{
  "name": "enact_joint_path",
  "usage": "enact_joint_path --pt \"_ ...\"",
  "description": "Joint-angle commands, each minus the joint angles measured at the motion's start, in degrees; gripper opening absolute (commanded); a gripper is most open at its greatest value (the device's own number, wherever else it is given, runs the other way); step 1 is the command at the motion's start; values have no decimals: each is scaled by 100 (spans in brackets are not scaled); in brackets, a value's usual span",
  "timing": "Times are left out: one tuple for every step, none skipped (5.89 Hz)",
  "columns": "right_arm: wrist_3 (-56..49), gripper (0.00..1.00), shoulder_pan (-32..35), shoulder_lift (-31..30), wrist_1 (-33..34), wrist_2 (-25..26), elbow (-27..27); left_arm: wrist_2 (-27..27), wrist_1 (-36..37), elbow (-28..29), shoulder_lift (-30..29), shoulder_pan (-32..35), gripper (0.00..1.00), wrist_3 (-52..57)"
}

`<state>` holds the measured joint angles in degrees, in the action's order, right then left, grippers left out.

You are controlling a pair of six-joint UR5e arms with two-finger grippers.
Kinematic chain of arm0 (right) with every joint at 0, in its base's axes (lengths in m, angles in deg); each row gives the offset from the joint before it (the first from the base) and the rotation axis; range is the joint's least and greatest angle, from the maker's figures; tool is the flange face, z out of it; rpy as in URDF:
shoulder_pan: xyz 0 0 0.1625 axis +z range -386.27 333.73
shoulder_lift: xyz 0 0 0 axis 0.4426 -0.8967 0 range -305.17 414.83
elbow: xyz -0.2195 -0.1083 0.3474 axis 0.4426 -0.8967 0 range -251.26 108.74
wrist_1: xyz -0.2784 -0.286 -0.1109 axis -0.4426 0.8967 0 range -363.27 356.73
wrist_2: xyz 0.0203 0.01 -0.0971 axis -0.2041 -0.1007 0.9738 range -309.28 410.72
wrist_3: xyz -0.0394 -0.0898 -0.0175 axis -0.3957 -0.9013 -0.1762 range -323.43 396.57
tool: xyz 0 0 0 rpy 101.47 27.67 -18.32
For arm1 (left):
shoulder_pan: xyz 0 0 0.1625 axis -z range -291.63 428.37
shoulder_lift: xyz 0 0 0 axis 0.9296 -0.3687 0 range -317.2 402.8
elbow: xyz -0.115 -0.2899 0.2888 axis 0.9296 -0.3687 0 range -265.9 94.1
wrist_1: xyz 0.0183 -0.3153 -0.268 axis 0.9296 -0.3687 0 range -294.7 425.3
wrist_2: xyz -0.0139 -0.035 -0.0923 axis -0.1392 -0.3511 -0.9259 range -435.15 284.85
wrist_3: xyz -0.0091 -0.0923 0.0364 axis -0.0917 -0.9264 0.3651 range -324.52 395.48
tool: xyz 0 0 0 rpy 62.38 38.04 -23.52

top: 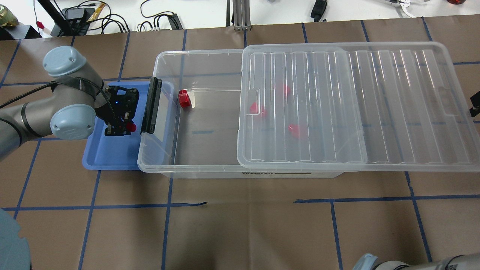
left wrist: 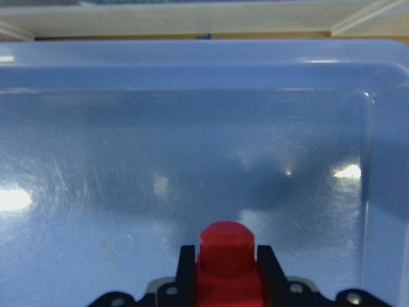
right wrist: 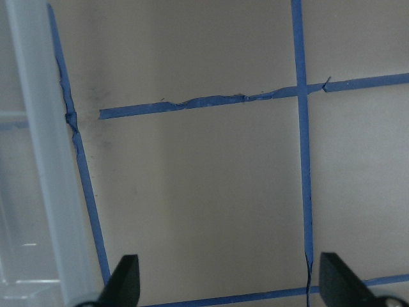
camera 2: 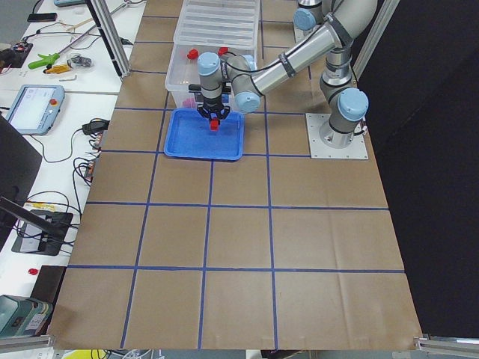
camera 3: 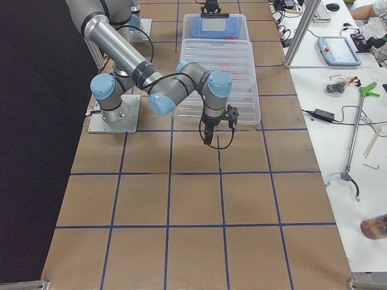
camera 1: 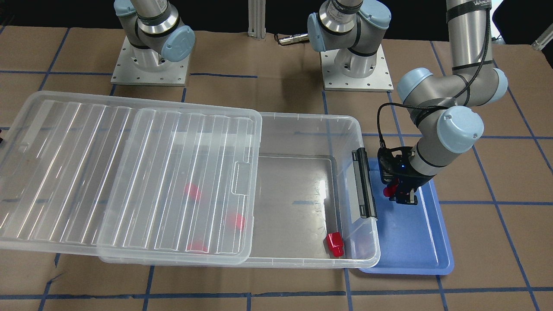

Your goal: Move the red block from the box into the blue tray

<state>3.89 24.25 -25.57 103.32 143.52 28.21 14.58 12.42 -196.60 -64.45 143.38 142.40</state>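
My left gripper (camera 1: 399,196) is shut on a red block (camera 1: 392,188) and holds it just above the blue tray (camera 1: 414,242), near the box's black latch (camera 1: 362,183). The left wrist view shows the block (left wrist: 227,256) between the fingers, with the tray floor (left wrist: 192,141) close below. The clear box (top: 195,150) has its ribbed lid (top: 337,105) slid partly off. One red block (top: 184,98) lies in the box's open end. Three more show faintly under the lid (top: 258,108). My right gripper (right wrist: 231,284) is open and empty over bare table beside the lid's far end.
The blue tray (top: 108,155) lies against the box's latch end, its rim partly under the box edge. Both arm bases (camera 1: 356,71) stand behind the box. Brown paper with blue tape lines (right wrist: 300,160) covers the table. Operators' desks (camera 2: 45,105) line the table's side opposite the arm bases.
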Motion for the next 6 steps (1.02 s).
enact_joint_path --pt "139 100 134 -124 -6 -25 143 -17 67 -22 -112 -119 16 -5" --pt "174 100 151 -133 -6 -43 222 -17 207 -14 -252 -119 32 21" --pt "313 100 317 -133 -6 -69 223 -25 217 4 -314 -119 42 4" --pt "471 100 440 -168 -15 -69 240 -26 208 -5 -323 -119 68 4" --pt "543 100 537 -273 -15 -78 292 -17 147 56 -306 -119 98 -40" --pt "595 100 608 -326 -24 -139 363 -8 120 83 -149 -84 98 -110"
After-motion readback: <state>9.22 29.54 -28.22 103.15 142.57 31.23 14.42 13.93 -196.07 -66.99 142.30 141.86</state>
